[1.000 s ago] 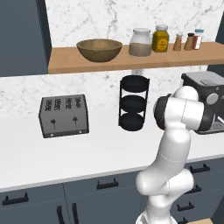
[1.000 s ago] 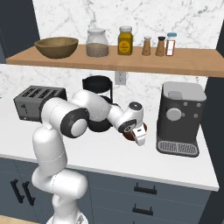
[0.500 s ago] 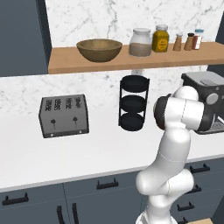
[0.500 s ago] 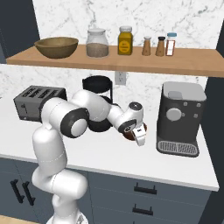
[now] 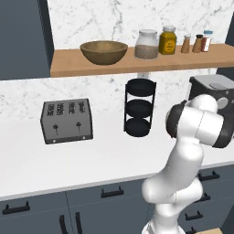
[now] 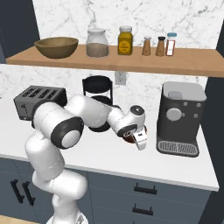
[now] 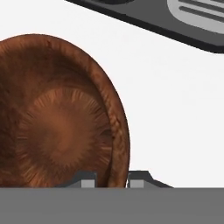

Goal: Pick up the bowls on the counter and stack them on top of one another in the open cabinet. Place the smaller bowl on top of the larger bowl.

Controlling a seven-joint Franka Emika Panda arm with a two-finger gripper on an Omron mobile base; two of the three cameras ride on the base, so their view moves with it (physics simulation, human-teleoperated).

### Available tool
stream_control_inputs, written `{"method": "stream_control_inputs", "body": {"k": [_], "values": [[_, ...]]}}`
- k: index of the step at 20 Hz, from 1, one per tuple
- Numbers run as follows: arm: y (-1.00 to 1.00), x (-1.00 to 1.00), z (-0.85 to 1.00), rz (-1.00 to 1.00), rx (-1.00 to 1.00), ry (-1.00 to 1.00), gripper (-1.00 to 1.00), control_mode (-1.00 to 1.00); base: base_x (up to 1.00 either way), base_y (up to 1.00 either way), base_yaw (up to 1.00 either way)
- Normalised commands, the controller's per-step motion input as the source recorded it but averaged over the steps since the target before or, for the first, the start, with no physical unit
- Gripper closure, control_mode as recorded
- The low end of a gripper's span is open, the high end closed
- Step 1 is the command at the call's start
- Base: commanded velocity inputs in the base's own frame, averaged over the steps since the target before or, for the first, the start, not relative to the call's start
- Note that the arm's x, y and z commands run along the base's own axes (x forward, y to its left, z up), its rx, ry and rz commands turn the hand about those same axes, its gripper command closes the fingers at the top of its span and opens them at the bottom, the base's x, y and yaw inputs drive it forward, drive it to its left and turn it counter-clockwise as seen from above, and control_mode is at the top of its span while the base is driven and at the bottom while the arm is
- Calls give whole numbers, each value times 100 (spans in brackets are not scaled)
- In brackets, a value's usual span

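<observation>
Left base view: the larger bowl [image 5: 103, 51], wide and tan with a thick rim, already sits on the open cabinet [image 5: 137, 65] shelf near its left end, left of the glass jar [image 5: 147, 44]. It looks rigid and stable, a good seat for a second bowl. On the worktop [image 5: 105, 155] below stand the toaster [image 5: 66, 120] and the black three-tier rack [image 5: 139, 113].

Right base view: the gripper [image 6: 136, 136] is low over the worktop, between the rack and the coffee machine [image 6: 180, 118], towards the front edge. The smaller bowl [image 6: 131, 138] shows as a dark reddish sliver under the hand.

Hand view: the smaller bowl [image 7: 61, 122] rests on the white surface, and the two finger tips [image 7: 89, 180] are pinched onto its rim wall, one inside and one outside. I judge it stiff, light and glossy, so likely slippery; a rim pinch leaves it hanging off-centre, so it may tilt when lifted.
</observation>
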Motion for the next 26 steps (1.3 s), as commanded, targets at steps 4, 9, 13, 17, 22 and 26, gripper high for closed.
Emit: {"method": "stream_control_inputs", "body": {"k": [4, 9, 13, 17, 22, 26], "values": [[-1, -96, 49, 2, 0, -13, 100, -100, 0, 0, 0], [-1, -89, 75, 0, 0, -9, 100, -100, 0, 0, 0], [11, -78, 96, 2, -3, -11, 100, -100, 0, 0, 0], [29, -86, 87, 3, -7, -13, 100, -100, 0, 0, 0], [49, -69, 82, 3, -10, -11, 100, -100, 0, 0, 0], [88, -18, 78, 9, -18, -2, 100, -100, 0, 0, 0]]}}
